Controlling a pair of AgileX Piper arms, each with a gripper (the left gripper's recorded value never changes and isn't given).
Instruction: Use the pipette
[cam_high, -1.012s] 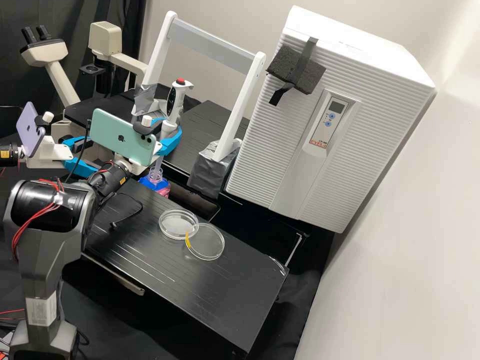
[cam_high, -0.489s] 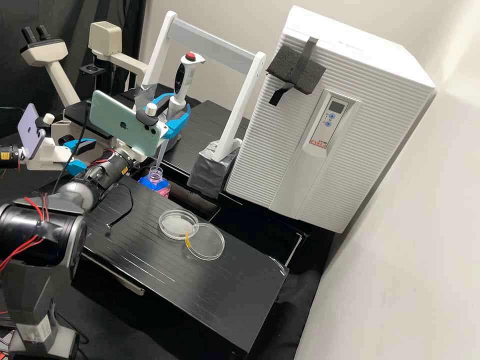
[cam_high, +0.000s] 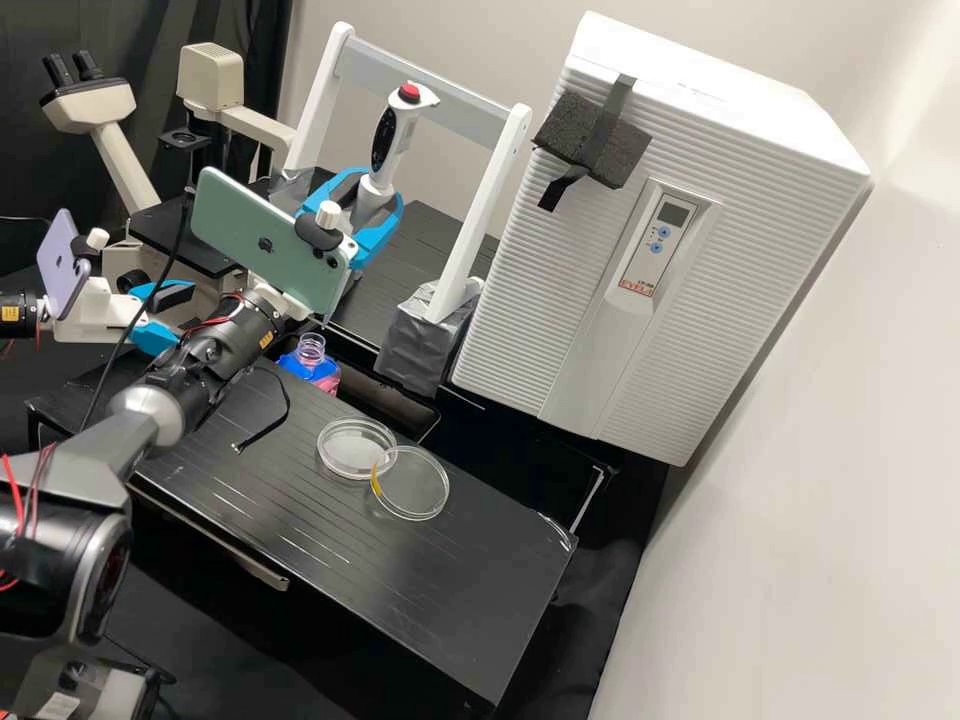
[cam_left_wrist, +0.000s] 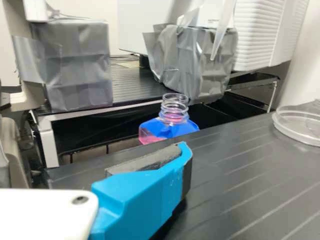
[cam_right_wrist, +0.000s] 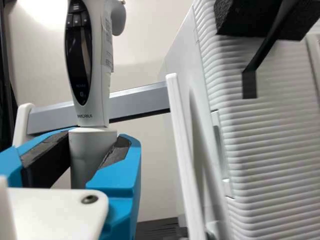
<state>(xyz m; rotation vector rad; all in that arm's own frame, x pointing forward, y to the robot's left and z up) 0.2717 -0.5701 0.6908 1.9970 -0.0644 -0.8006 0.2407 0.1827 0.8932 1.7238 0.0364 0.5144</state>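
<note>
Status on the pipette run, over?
Right gripper shut on pipette, upright. Tip up and to the side of open bottle, not in it. Left gripper open, low by bottle. Nothing between tip and dishes.
</note>
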